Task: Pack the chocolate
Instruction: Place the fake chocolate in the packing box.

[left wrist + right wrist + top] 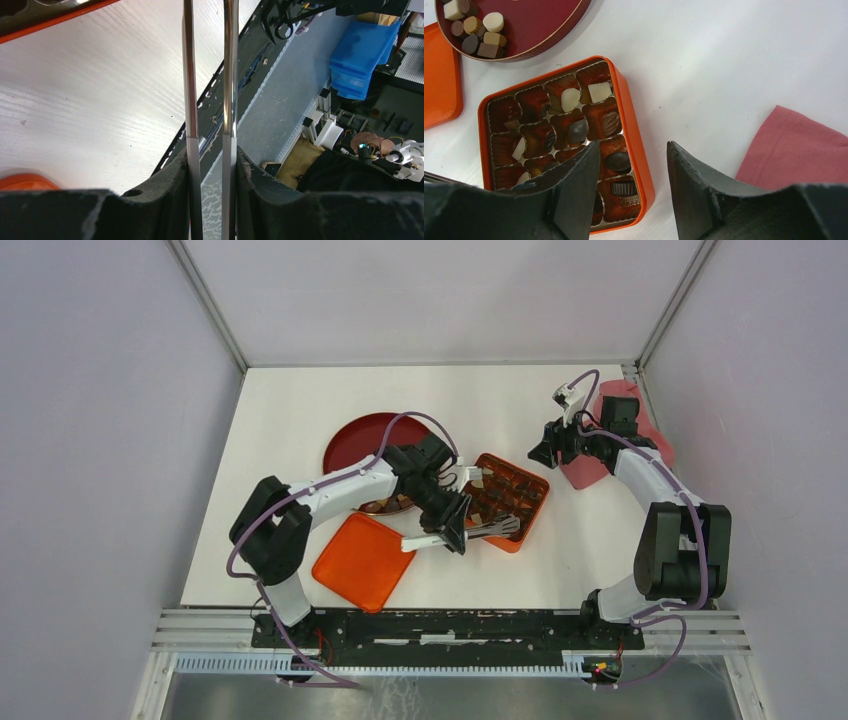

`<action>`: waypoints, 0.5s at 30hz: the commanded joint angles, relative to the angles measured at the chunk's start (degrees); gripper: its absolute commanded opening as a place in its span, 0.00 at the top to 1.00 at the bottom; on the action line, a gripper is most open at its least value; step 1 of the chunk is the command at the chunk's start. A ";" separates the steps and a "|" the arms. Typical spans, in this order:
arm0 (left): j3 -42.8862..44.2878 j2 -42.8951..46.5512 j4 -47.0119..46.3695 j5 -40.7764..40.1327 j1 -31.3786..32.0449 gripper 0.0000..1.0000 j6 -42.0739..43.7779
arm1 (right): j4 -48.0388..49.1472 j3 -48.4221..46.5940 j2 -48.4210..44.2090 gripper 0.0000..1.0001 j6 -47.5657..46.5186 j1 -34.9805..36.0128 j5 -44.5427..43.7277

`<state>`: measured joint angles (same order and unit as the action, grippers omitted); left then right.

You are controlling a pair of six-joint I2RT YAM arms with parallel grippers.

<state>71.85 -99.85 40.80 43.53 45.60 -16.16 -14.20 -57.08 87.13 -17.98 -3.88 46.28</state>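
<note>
Small brown, tan and white chocolate pieces lie in a heap on the dark red plate. More chocolate sits in several compartments of the square orange box. My left gripper is shut on metal tongs, whose tips reach over the box's near corner. In the left wrist view the tongs' two arms run up between my fingers, and their tips are out of frame. My right gripper hangs open and holds nothing, just right of the box.
The orange lid lies flat on the table near the left arm's base, left of the box. A pink cloth lies at the back right under the right arm. The plate sits behind the left arm.
</note>
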 commanded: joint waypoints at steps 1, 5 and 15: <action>3.21 -0.08 0.77 0.77 0.54 0.62 3.15 | 1.72 0.30 -0.89 0.43 0.49 -0.25 0.65; 3.29 -0.10 0.85 1.01 0.60 0.60 3.32 | 1.72 0.31 -0.91 0.43 0.49 -0.24 0.74; 3.74 0.89 0.47 -0.26 0.54 0.60 3.02 | 1.72 0.34 -1.09 0.43 0.40 -0.25 0.83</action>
<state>72.79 -99.88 41.71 43.48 45.89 -16.12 -14.20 -57.08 87.13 -17.80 -3.88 46.30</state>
